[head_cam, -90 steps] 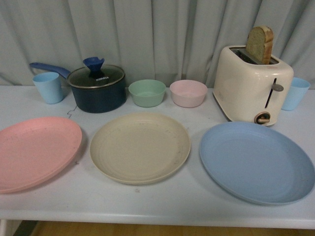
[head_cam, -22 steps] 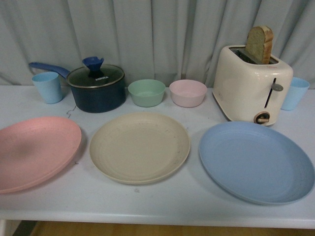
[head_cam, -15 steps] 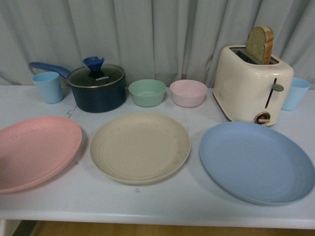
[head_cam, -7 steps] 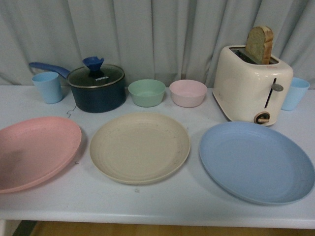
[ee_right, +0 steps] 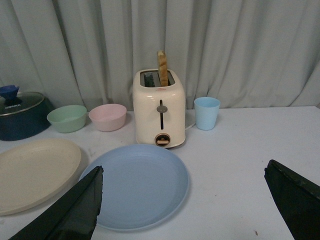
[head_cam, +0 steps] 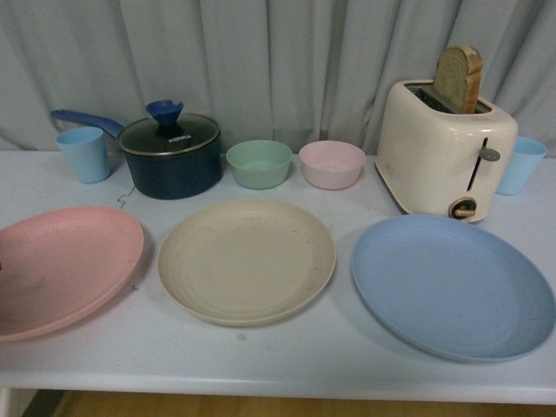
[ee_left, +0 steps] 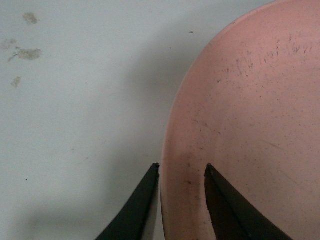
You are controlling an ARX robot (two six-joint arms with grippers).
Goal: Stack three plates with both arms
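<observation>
Three plates lie in a row on the white table: the pink plate (head_cam: 65, 269) at the left, the beige plate (head_cam: 247, 259) in the middle, the blue plate (head_cam: 452, 285) at the right. Neither arm shows in the front view. In the left wrist view my left gripper (ee_left: 182, 166) is open astride the rim of the pink plate (ee_left: 250, 125), one finger over the table, the other over the plate's inside. In the right wrist view my right gripper (ee_right: 183, 172) is wide open and empty, back from the blue plate (ee_right: 137, 185), with the beige plate (ee_right: 30, 172) beside it.
Along the back stand a blue cup (head_cam: 85, 154), a dark lidded pot (head_cam: 170, 156), a green bowl (head_cam: 259, 163), a pink bowl (head_cam: 331, 164), a cream toaster (head_cam: 445, 152) holding a bread slice, and another blue cup (head_cam: 521, 165). A grey curtain hangs behind.
A faint shadow on the pink plate has drifted toward its left edge. The three plates have not moved.
</observation>
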